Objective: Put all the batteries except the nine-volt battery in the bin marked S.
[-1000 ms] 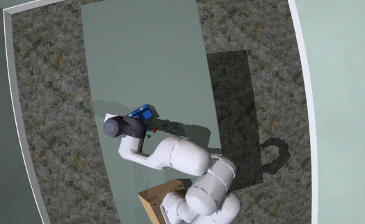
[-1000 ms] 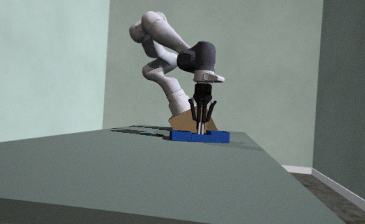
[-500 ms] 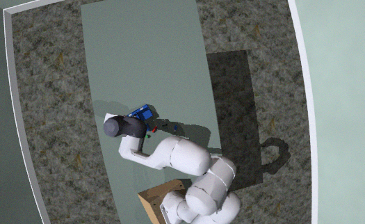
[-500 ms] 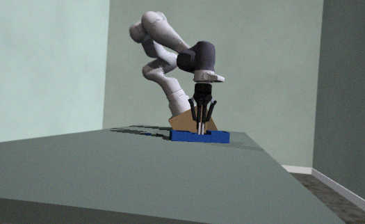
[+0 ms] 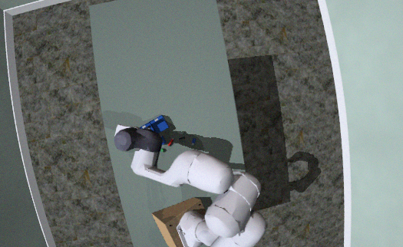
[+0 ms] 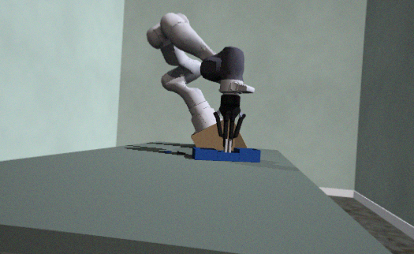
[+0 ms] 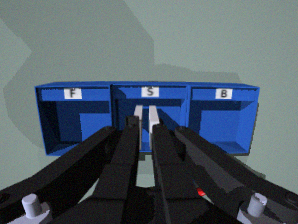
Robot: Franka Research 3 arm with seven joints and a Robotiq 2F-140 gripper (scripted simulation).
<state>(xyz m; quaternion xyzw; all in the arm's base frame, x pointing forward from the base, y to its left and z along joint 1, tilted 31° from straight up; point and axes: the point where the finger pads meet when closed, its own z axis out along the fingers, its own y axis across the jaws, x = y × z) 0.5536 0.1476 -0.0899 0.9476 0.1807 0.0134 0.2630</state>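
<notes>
A blue three-part bin row (image 6: pixel 210 157) stands on the table. In the wrist view the bin marked F (image 7: pixel 54 95) is left, the bin marked S (image 7: pixel 171 93) is in the middle and the bin marked B (image 7: pixel 246 94) is right. My gripper (image 7: pixel 145 115) (image 6: pixel 228 151) is shut with a narrow gap and nothing seen between its pale fingertips. It points down over the S bin and hides part of its inside. Small things lie beside the bins: a red one (image 5: pixel 170 142) (image 7: pixel 200 191), a green one (image 5: pixel 163 149), a dark one (image 5: pixel 182 138) and a blue one (image 5: pixel 193 141). Which are batteries I cannot tell.
The wooden base block (image 5: pixel 181 211) (image 6: pixel 207 138) stands at the arm's foot. The arm hangs over part of the table and hides the F side of the bin row in the top view. The small things lie partly in the arm's shadow.
</notes>
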